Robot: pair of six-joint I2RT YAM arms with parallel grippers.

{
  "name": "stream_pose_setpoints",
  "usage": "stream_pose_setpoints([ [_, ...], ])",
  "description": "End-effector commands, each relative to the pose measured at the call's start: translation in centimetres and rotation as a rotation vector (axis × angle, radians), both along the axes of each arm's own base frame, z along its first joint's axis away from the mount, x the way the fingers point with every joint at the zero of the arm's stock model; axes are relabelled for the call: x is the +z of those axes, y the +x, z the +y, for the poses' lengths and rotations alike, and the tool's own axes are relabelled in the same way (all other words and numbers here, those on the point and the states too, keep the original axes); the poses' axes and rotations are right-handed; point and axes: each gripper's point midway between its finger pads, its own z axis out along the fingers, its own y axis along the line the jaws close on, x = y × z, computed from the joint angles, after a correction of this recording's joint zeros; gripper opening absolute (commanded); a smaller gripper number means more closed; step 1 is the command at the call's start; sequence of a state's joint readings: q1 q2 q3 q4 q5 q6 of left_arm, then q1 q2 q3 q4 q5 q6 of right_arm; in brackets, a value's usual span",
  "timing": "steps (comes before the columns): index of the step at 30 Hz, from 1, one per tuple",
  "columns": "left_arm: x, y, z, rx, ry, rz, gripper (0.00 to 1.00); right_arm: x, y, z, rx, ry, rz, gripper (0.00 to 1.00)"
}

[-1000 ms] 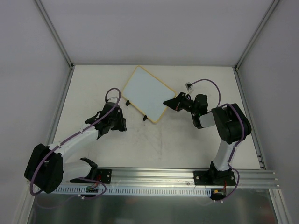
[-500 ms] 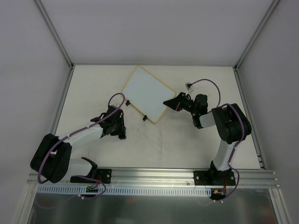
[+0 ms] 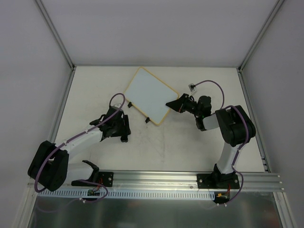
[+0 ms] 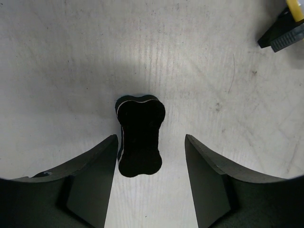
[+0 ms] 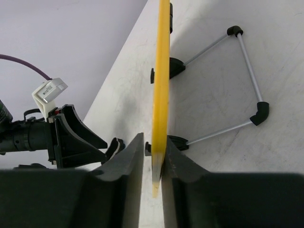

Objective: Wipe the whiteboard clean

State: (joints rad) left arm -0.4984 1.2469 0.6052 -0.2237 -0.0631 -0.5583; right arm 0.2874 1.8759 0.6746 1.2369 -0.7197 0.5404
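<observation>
Release of the eraser (image 4: 139,135) seemed done, the left gripper (image 4: 150,142) open astride it at centre frame. The right gripper (image 5: 153,149) pinched the whiteboard (image 5: 161,71) edge. Next called for backing the left gripper away.

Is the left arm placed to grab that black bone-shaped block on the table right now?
Probably yes: the black block lies flat on the table between the left gripper's open fingers, with nothing over or beside it.

Scuffed pale table (image 3: 190,147); whiteboard (image 3: 149,95) and black block (image 4: 140,140) on it
</observation>
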Motion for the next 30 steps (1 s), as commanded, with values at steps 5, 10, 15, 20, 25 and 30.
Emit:
stream_pose_setpoints([
  [5,3.0,0.0,0.2,-0.019,-0.029,-0.12,0.58,7.7,0.3,-0.1,0.006,0.09,-0.351,0.45],
  [10,5.4,0.2,1.0,-0.001,-0.04,-0.224,0.63,7.8,0.4,-0.3,-0.008,0.089,-0.353,0.53],
  [15,6.6,0.2,1.5,0.007,-0.042,-0.277,0.74,7.5,0.5,-1.3,-0.05,0.08,-0.346,0.69],
  [20,8.1,-0.2,2.2,0.012,-0.058,-0.358,0.98,8.4,0.0,-4.1,-0.155,0.057,-0.384,0.79],
  [25,10.7,-0.7,3.0,0.028,-0.095,-0.481,0.99,9.7,-1.1,-5.9,-0.234,0.043,-0.437,0.82],
  [30,11.7,-1.2,3.1,0.003,-0.114,-0.536,0.99,10.1,-1.5,-8.8,-0.37,0.077,-0.393,0.93],
])
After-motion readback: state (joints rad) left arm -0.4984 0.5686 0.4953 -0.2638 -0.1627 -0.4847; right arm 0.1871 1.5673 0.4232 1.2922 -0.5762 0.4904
